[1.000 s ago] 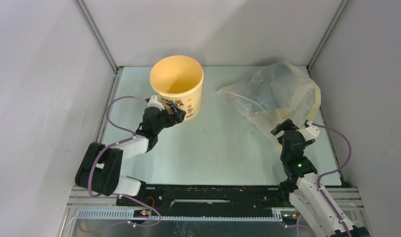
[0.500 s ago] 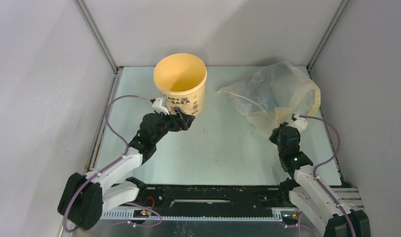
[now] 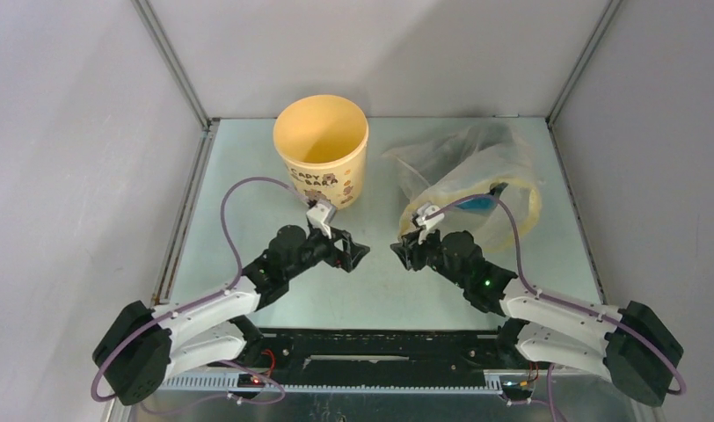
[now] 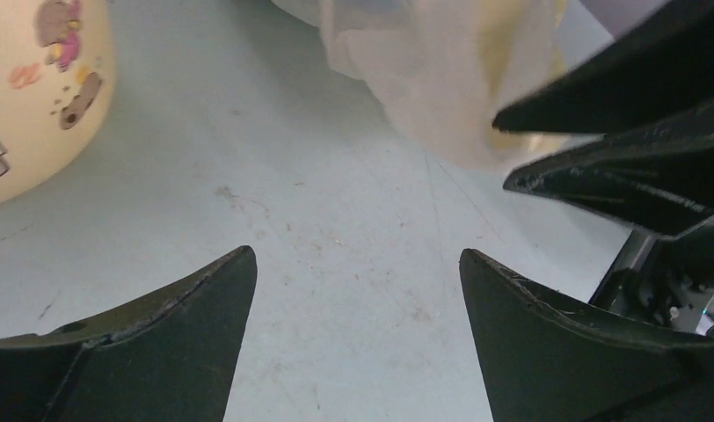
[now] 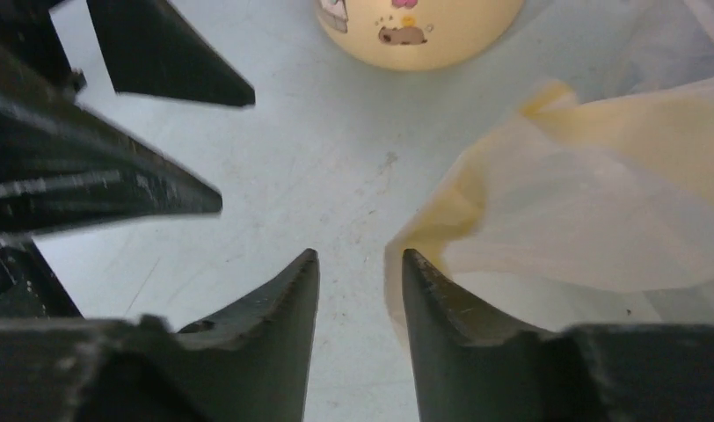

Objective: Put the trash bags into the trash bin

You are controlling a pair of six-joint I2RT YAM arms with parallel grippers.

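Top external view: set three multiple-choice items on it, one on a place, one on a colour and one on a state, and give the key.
1. Where does the pale plastic bag lie from the bucket?
A) to its left
B) to its right
C) inside it

2. What colour is the bucket?
A) yellow-orange
B) green
C) black

3. The left claw is:
A) shut on the bag
B) shut on the bucket's rim
C) open, holding nothing

Key:
1 B, the bag sits on the table to the right of the bucket.
2 A, its wall and inside are both yellow-orange.
3 C, bare table shows in its wide gap.
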